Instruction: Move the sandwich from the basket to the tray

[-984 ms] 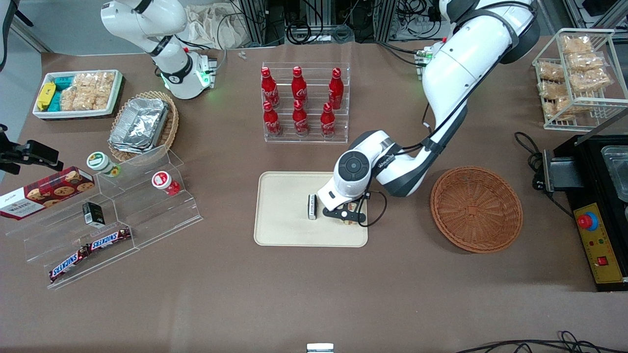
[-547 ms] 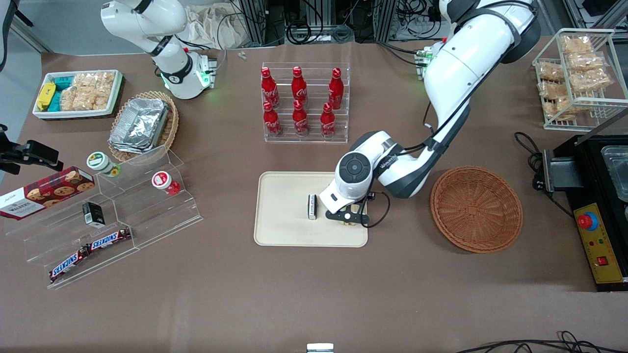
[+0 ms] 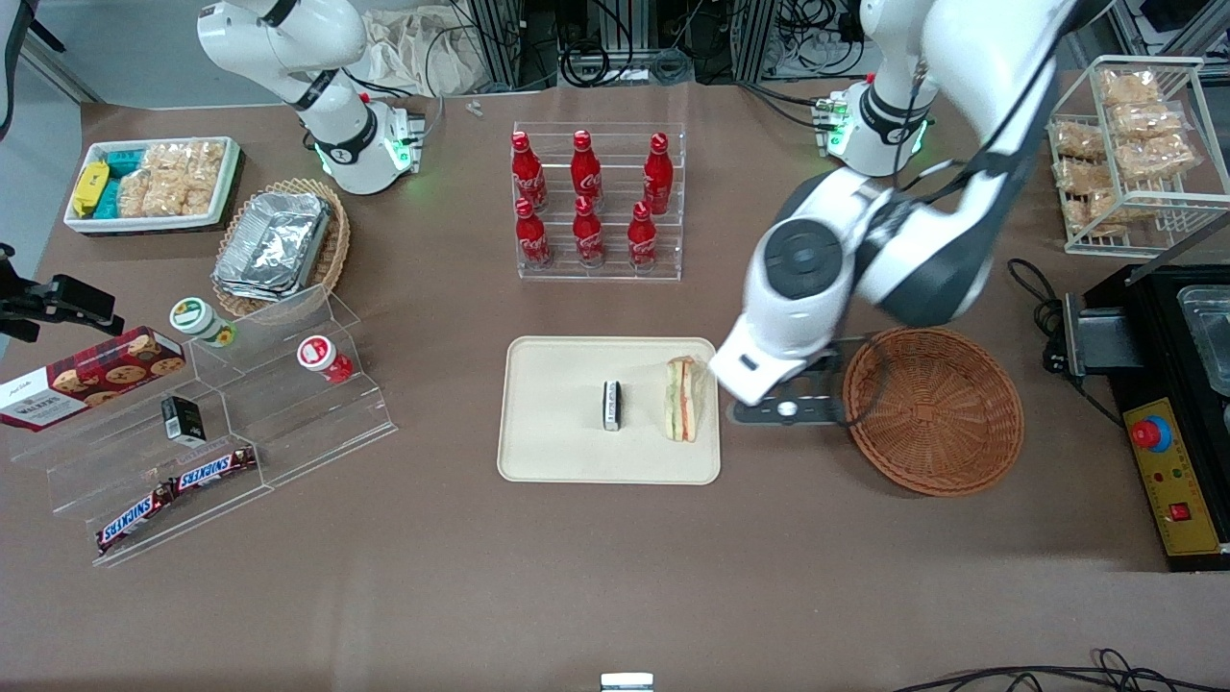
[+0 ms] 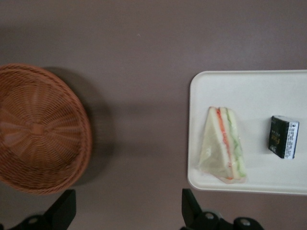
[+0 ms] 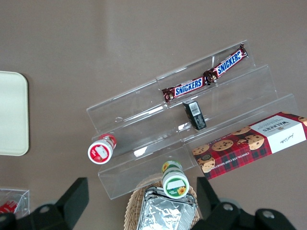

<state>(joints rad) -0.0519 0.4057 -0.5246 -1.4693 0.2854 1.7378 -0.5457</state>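
The sandwich (image 3: 681, 399), a white wedge with green and orange-pink layers, lies on the beige tray (image 3: 557, 442) at the edge nearest the basket. It also shows in the left wrist view (image 4: 223, 146) on the tray (image 4: 254, 91). The reddish-brown wicker basket (image 3: 932, 408) is empty and shows in the left wrist view too (image 4: 38, 129). My left gripper (image 3: 788, 410) is open and empty, raised above the bare table between tray and basket. Its fingers stand wide apart in the wrist view (image 4: 127, 215).
A small black packet (image 3: 610, 405) lies on the tray beside the sandwich. A rack of red bottles (image 3: 601, 207) stands farther from the camera than the tray. Acrylic shelves with snacks (image 3: 221, 413) lie toward the parked arm's end. A black machine (image 3: 1172, 384) stands beside the basket.
The gripper has let go of the sandwich, risen and moved off the tray toward the basket. The sandwich stays on the tray, now uncovered.
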